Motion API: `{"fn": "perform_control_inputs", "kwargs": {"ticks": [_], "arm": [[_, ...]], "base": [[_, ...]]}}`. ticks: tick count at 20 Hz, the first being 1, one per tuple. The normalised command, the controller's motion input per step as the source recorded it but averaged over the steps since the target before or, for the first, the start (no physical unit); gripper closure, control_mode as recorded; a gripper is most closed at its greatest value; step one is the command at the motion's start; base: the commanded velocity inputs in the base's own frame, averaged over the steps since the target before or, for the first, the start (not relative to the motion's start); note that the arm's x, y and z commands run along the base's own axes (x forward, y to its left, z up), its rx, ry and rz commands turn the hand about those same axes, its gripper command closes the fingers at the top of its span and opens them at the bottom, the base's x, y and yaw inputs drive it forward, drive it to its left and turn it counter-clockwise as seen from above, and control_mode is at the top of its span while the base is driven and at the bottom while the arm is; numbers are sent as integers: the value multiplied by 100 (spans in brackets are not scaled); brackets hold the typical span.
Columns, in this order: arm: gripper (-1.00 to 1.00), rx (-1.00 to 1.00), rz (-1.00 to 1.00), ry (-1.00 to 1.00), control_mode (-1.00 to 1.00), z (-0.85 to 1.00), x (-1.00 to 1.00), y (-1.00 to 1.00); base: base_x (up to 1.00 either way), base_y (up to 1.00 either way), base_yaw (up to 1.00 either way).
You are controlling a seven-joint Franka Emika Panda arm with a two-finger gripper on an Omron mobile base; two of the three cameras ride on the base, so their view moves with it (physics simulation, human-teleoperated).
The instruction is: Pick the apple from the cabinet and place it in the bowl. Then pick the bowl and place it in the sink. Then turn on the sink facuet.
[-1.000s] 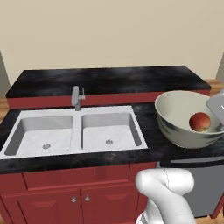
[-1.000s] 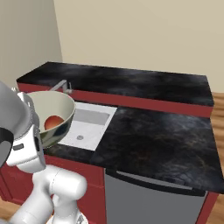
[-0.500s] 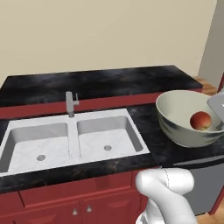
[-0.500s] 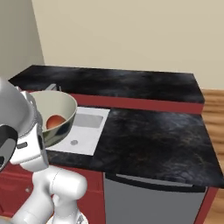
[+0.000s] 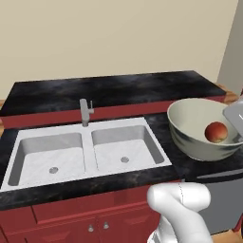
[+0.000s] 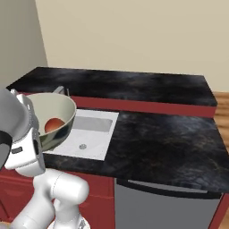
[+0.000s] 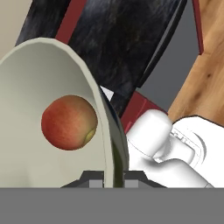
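While I watch from the base cameras, the small round red-orange apple (image 5: 216, 132) sits inside the wide, glossy, pale grey-cream bowl (image 5: 190, 128), resting low against the inner wall on the side nearest the arm. On my hand camera the apple (image 7: 69, 123) shows a red skin with a yellowish patch at its lower edge, and the bowl's thin rim (image 7: 101, 109) runs straight down between the two dark finger tips. My two-finger gripper (image 7: 114, 180) is clamped tight on that rim, one finger inside the bowl and one outside, and it carries the bowl tilted, its mouth turned partly toward the arm side.

From the left base camera the bowl hangs above the black speckled stone counter (image 5: 142, 85), just to the right of the pale grey-white rectangular double-basin sink (image 5: 85, 152). Both basins hold nothing but their round drains. From the right base camera the bowl (image 6: 56, 109) overlaps the near left corner of the sink (image 6: 91, 134), with the apple (image 6: 54, 125) visible low inside it.

Behind the divider between the basins stands the short upright grey metal faucet post (image 5: 85, 112), its small lever pointing to the right. Below the counter run the dark red base cupboards (image 5: 71, 220), and a grey appliance front (image 6: 165, 208) sits beside them.
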Motion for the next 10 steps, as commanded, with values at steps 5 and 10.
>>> {"fn": "perform_control_inputs", "kwargs": {"ticks": [5,10], "arm": [[100,0,0,0,100,0,0,0],[100,0,0,0,100,0,0,0]], "base": [[34,-5,15],[51,-4,10]]}}
